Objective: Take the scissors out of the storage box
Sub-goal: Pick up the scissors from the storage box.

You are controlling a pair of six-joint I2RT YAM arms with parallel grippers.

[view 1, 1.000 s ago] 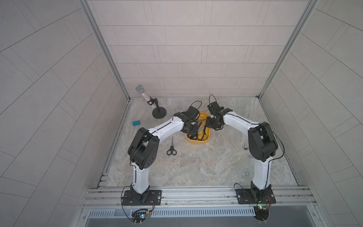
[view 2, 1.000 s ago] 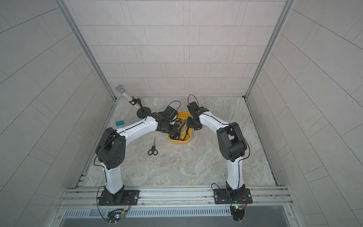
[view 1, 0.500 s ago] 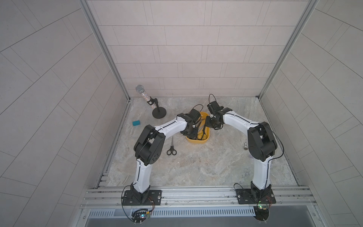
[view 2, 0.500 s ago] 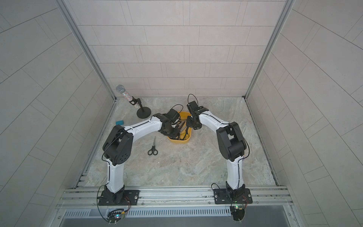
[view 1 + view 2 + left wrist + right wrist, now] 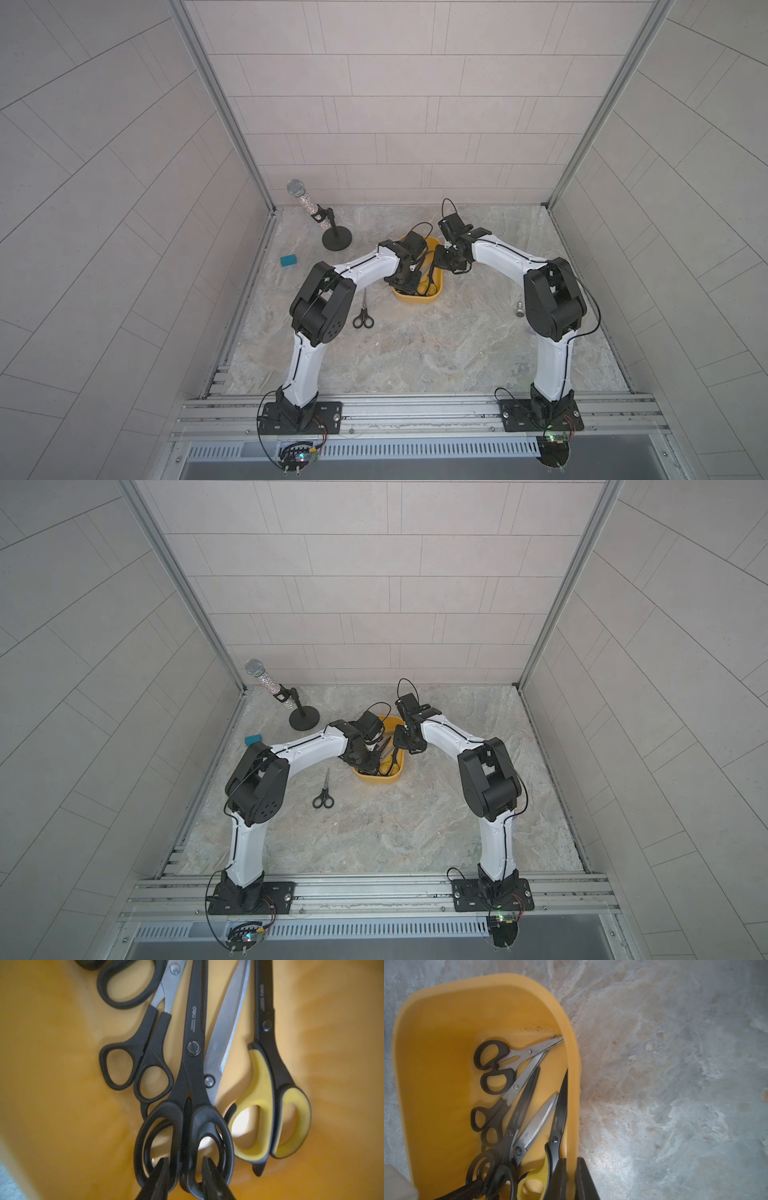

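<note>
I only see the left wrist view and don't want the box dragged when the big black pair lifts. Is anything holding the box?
Observer: Yes, the right hand is clamped on the storage box's side wall, one finger inside, one outside.
Operator: Any pairs already out?
Observer: One black-handled pair lies on the table, left of the box.
Operator: Anything else over there?
Observer: A teal block and a microphone on a stand, both farther back.

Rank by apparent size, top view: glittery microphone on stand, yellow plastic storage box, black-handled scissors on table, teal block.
1-2. glittery microphone on stand, yellow storage box: unsure, box partly hidden.
3. black-handled scissors.
4. teal block.
</note>
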